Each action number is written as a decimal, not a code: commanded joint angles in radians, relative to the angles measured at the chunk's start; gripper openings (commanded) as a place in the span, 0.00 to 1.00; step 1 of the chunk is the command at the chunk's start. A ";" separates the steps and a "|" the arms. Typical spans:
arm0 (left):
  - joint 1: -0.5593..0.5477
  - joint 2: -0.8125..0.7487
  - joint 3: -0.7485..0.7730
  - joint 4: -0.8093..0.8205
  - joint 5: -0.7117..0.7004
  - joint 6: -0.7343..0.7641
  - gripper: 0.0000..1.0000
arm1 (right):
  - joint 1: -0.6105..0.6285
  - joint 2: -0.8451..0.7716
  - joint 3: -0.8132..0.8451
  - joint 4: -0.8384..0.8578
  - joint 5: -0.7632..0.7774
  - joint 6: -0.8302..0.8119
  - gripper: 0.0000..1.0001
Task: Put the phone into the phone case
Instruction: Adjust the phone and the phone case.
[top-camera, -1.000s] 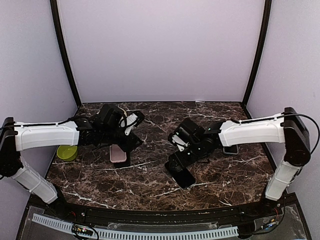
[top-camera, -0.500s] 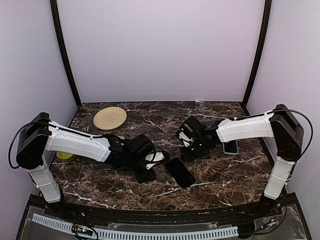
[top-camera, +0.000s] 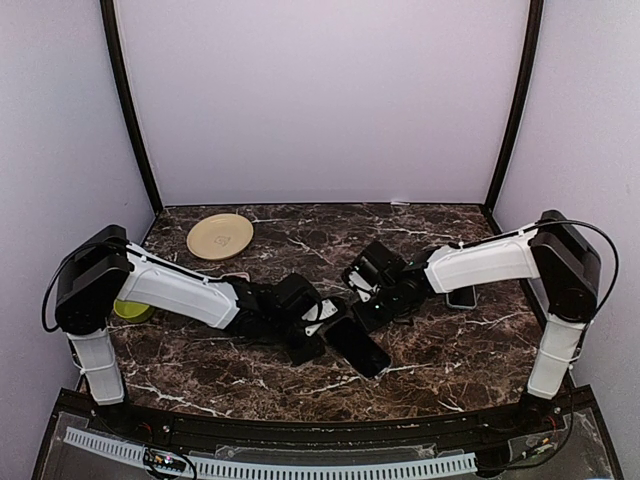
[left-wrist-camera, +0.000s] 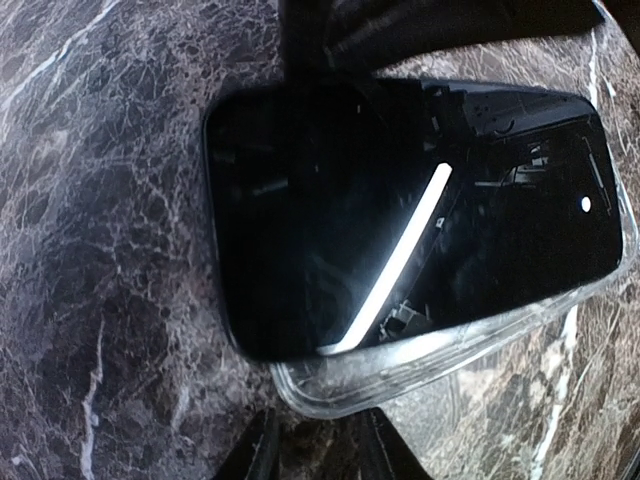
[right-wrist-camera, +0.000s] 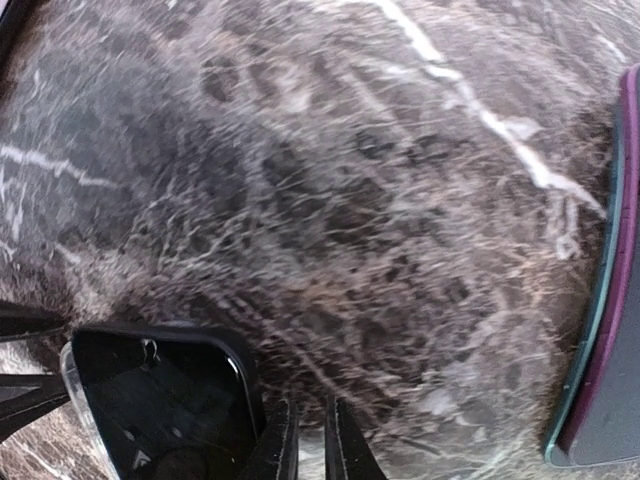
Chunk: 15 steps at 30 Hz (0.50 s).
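Note:
A black phone (top-camera: 357, 346) lies screen up in the middle of the marble table. In the left wrist view the phone (left-wrist-camera: 400, 200) rests askew on a clear phone case (left-wrist-camera: 480, 345), whose rim sticks out along one long side. My left gripper (top-camera: 322, 322) is low at the phone's left end; its fingers (left-wrist-camera: 320, 460) stand apart just short of the case's corner, with nothing between them. My right gripper (top-camera: 360, 312) is at the phone's far corner. Its fingers (right-wrist-camera: 310, 450) are pressed almost together beside the phone's corner (right-wrist-camera: 150, 400), holding nothing.
A second flat device with a teal and purple edge (top-camera: 461, 297) lies to the right, seen also in the right wrist view (right-wrist-camera: 600, 300). A yellow plate (top-camera: 220, 236) sits at the back left. A small green object (top-camera: 128, 309) is near the left wall.
My left arm swung from the back left down to the phone's left end, and its jaws narrowed. My right gripper closed and drew back to the phone's far corner.

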 joint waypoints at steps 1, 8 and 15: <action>-0.001 0.035 0.000 0.016 -0.017 -0.025 0.29 | 0.032 0.012 -0.022 0.032 -0.016 -0.006 0.12; -0.001 0.027 -0.013 0.042 -0.086 -0.030 0.29 | 0.052 -0.053 -0.089 0.100 -0.114 0.015 0.10; -0.001 -0.054 -0.065 0.066 -0.052 0.000 0.29 | 0.023 -0.105 -0.100 0.016 -0.025 0.038 0.10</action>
